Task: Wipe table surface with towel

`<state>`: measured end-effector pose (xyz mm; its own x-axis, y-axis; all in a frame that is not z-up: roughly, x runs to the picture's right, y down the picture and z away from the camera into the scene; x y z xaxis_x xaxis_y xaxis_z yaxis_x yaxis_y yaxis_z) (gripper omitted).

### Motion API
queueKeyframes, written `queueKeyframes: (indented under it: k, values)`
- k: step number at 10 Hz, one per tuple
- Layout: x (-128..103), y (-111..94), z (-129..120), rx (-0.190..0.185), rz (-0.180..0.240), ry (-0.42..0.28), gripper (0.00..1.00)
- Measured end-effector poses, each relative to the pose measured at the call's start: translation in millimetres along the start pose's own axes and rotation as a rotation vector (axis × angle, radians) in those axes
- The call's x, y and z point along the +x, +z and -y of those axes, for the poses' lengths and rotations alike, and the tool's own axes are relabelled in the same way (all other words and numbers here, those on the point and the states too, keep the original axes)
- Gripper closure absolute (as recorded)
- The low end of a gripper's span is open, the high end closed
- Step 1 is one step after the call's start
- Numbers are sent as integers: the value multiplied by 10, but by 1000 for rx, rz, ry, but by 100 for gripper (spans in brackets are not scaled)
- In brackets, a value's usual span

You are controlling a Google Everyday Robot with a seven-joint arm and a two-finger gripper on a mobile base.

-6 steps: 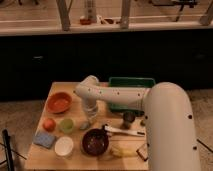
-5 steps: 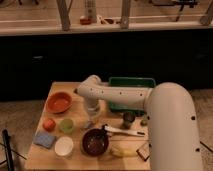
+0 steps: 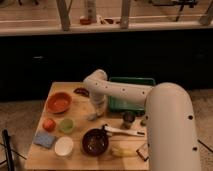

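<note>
The blue folded cloth (image 3: 45, 140), seemingly your towel, is lying at the front-left corner of the bench (image 3: 77, 107), just beside a white bowl (image 3: 64, 146). The pincer (image 3: 94, 116) is hanging low at mid-bench, well apart from it; you cannot tell whether it is apart or clamped.

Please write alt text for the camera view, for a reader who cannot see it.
A white robot arm reaches over a wooden table, its claw pointing down at the tabletop near the middle. Around it lie an orange bowl, a green tray, a dark bowl and a blue pad.
</note>
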<state>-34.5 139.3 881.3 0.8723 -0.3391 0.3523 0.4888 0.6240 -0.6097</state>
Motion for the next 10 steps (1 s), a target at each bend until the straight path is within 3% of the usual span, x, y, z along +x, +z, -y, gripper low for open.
queueKeyframes:
  k: [3,6,10]
  values:
    - [-48,-9,219,36,21,-13,100]
    - [-506,-5,421,62,58,-105,100]
    - [-902,38,273,37,87,-189,100]
